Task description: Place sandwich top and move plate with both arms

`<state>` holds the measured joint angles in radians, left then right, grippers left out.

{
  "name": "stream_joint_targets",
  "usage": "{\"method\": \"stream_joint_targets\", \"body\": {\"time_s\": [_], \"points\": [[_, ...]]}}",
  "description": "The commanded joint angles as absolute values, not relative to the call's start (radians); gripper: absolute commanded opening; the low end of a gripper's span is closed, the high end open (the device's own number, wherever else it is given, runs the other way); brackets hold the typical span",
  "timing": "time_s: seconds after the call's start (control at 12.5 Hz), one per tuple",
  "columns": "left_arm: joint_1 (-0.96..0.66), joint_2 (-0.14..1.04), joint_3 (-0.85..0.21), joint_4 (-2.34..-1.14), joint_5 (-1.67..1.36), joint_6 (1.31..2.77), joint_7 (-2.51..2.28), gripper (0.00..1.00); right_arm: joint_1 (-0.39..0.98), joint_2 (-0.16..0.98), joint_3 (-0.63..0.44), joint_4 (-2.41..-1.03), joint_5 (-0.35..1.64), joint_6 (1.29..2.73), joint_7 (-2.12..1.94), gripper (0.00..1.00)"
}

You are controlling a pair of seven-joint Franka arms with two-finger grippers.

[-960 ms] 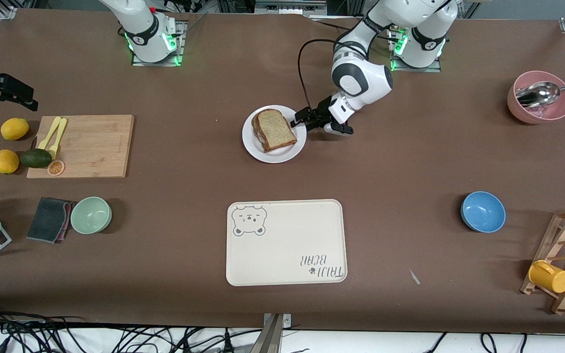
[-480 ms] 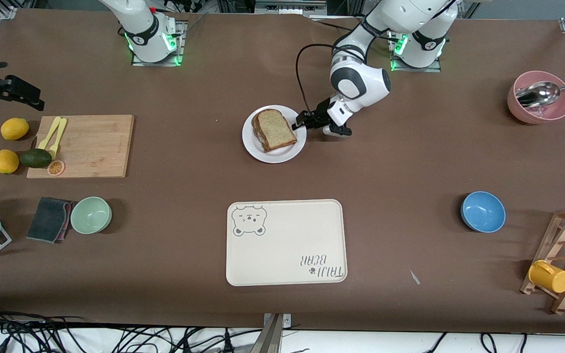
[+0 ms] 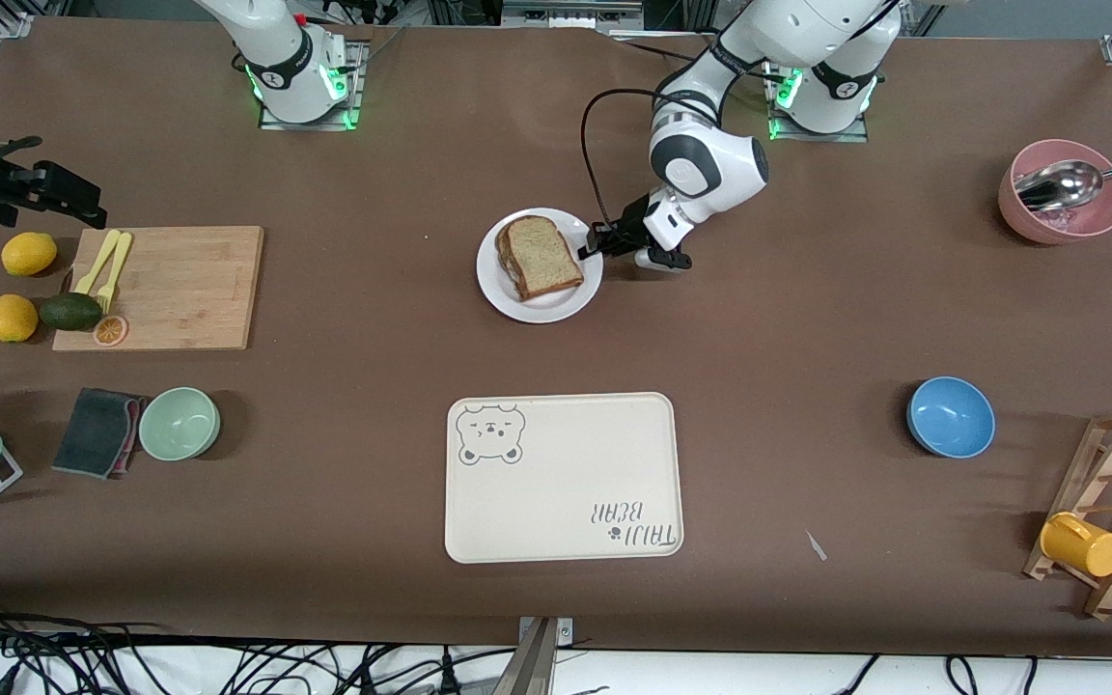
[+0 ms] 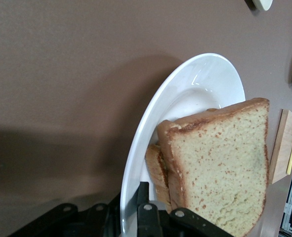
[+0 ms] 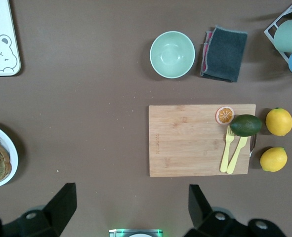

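The white plate (image 3: 556,303) sits mid-table and carries the sandwich. The speckled tan sandwich top (image 3: 538,255) lies on the lower slice. My left gripper (image 3: 598,242) is at the plate's rim on the side toward the left arm's end, low at the table. In the left wrist view the plate's rim (image 4: 195,84) runs between the fingers of my left gripper (image 4: 131,200), which is shut on it, and the sandwich top (image 4: 220,163) lies just inside. My right gripper (image 3: 81,205) hangs open and empty near the cutting board (image 3: 170,287). It also shows in the right wrist view (image 5: 131,192).
The cream bear tray (image 3: 564,477) lies nearer the camera than the plate. Lemons, an avocado and yellow cutlery sit on and beside the cutting board. A green bowl (image 3: 179,423), a grey cloth (image 3: 97,431), a blue bowl (image 3: 950,416), a pink bowl with a ladle (image 3: 1061,191) and a mug rack (image 3: 1111,521) stand around.
My left gripper has slid in onto the plate's rim. My right gripper has moved toward the cutting board.
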<state>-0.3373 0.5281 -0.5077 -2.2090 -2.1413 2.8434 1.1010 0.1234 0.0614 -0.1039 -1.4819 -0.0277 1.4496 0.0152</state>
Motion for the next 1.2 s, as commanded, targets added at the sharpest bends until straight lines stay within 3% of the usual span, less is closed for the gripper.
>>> {"method": "stream_joint_targets", "body": {"time_s": [0.0,0.48,0.88,1.12], "points": [[-0.328,0.546,-0.500,-2.174,-2.186,2.859,1.143,0.00,0.115,0.061,-0.104,-1.473,-0.022,1.436,0.017,1.00],[-0.266,0.542,-0.500,-2.102,-2.184,2.859,1.135,0.00,0.118,0.146,-0.117,-1.434,-0.021,1.584,0.069,1.00],[-0.198,0.545,-0.500,-1.994,-2.186,2.861,1.127,0.00,0.165,0.167,-0.115,-1.457,-0.026,1.583,0.089,1.00],[-0.147,0.627,-0.482,-1.864,-2.172,2.862,1.129,0.00,0.167,0.167,-0.115,-1.480,-0.029,1.575,0.089,1.00]]}}
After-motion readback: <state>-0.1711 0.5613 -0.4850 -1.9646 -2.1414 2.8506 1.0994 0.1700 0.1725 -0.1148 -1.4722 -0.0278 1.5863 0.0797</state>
